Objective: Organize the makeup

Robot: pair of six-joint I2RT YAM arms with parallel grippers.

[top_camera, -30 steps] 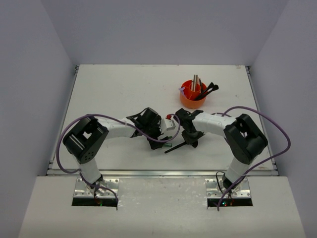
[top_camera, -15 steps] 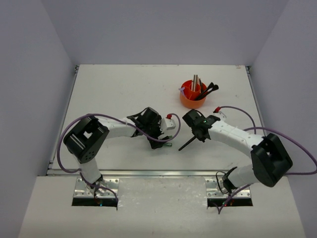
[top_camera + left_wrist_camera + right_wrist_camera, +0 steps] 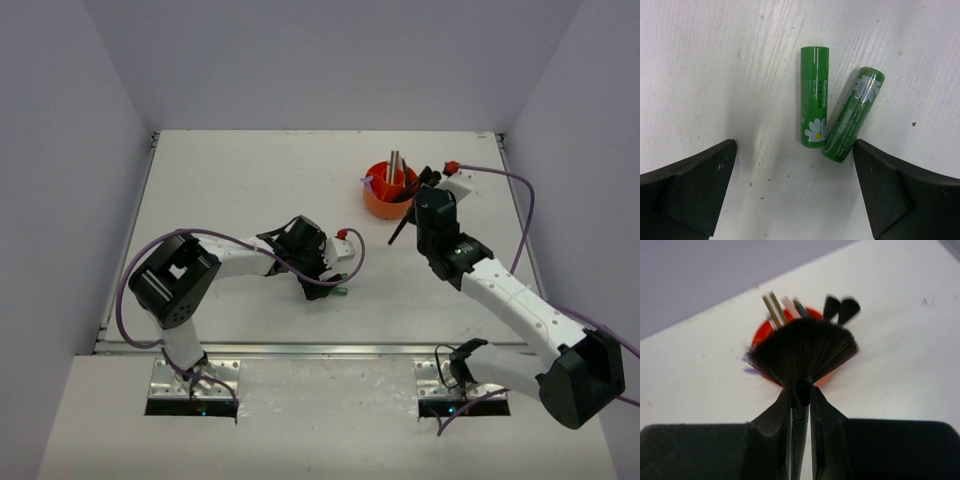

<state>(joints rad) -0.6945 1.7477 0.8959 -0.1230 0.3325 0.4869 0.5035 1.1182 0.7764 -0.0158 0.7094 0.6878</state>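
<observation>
Holding my right arm stretched toward the orange cup (image 3: 384, 206), right gripper (image 3: 800, 392) clamped on the fan brush (image 3: 802, 352) (handle pinched). Left arm low, left gripper (image 3: 794, 150) spread wide over two green tubes (image 3: 814, 95) lying on the table (image 3: 715, 60).

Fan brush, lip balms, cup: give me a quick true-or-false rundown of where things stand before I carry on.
1. The right gripper is shut on the fan brush. True.
2. The fan brush stands in the orange cup. False: the right gripper holds it in the air near the cup.
3. The left gripper is shut on a lip balm. False: its jaws are wide open and hold nothing.
4. Two green lip balm tubes lie on the table between the left gripper's fingers. True.
5. The orange cup is empty. False: it holds tan sticks and black brushes.
</observation>
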